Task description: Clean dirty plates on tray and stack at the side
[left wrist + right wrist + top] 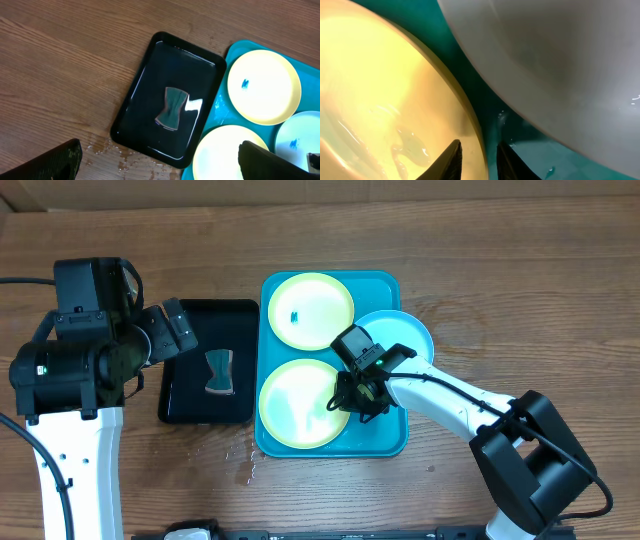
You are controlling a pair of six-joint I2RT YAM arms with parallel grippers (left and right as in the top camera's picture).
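The cyan tray [392,442] holds two yellow-green plates. The far plate [310,310] has a blue smudge. The near plate [295,405] is wet, with no smudge showing. A light cyan plate [405,335] with a blue smudge overlaps the tray's right rim. My right gripper [352,402] is partly open at the near plate's right rim. In the right wrist view its fingers [479,150] straddle that rim [380,90], with the cyan plate [555,65] above. My left gripper [185,330] is open and empty, above the black tray.
A black tray [185,405] left of the cyan tray holds a grey-green sponge [219,373], which also shows in the left wrist view [171,108]. Water drops [240,460] lie on the wooden table in front of the black tray.
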